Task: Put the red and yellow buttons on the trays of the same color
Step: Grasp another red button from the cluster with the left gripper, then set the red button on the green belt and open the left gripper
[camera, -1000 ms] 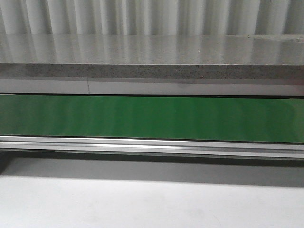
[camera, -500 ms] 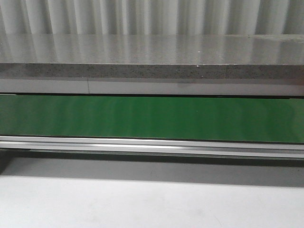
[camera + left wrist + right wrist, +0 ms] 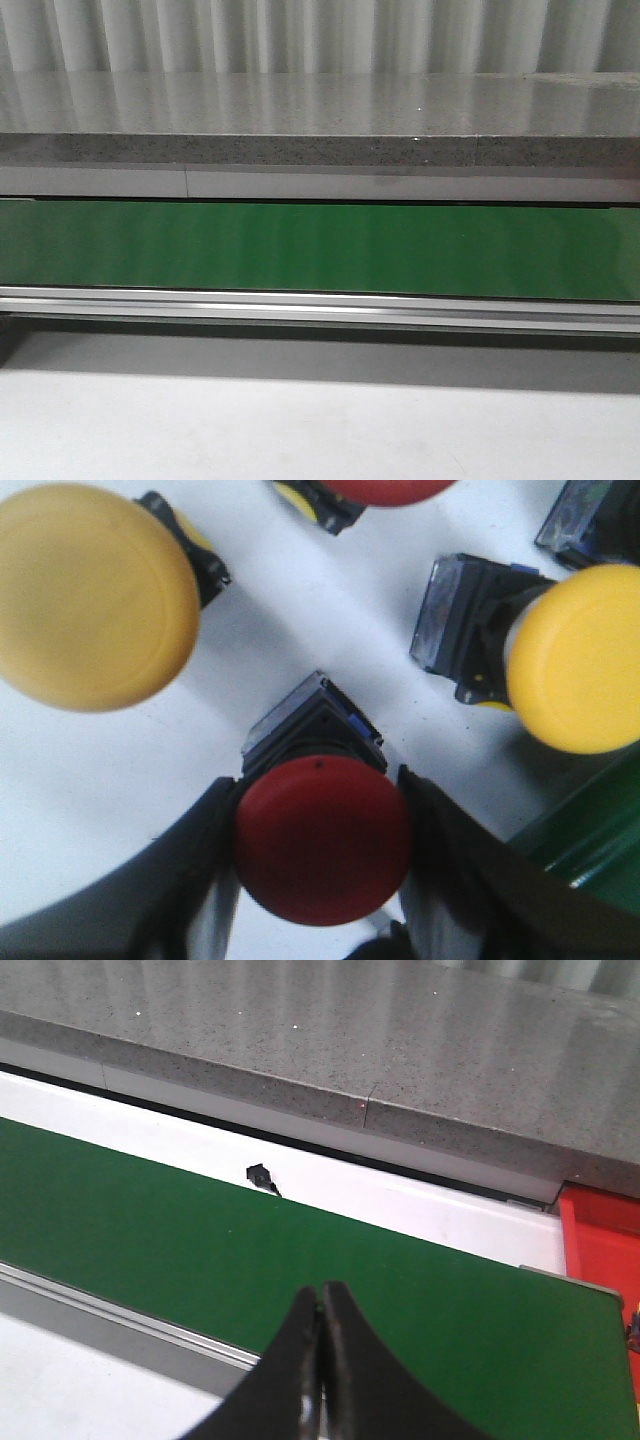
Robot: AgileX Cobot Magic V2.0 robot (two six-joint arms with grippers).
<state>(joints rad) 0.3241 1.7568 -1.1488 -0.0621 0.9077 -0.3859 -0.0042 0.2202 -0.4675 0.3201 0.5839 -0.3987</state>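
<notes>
In the left wrist view a red button [image 3: 322, 838] with a black base stands on a white surface. My left gripper [image 3: 315, 785] is shut on it, one dark finger pressed to each side of its cap. Two yellow buttons [image 3: 92, 595] [image 3: 582, 658] and the edge of another red button [image 3: 385, 488] stand around it. My right gripper [image 3: 321, 1295] is shut on nothing and hangs over the green belt [image 3: 200, 1230]. A corner of the red tray [image 3: 600, 1245] shows past the belt's end. The yellow tray is out of view. The front view shows neither gripper and no buttons.
The green belt [image 3: 320, 250] runs across the front view between a metal rail [image 3: 320, 305] and a grey stone counter [image 3: 320, 110]. A small black part [image 3: 261, 1175] lies on the white strip behind the belt. A corner of the belt [image 3: 590, 825] shows near the left gripper.
</notes>
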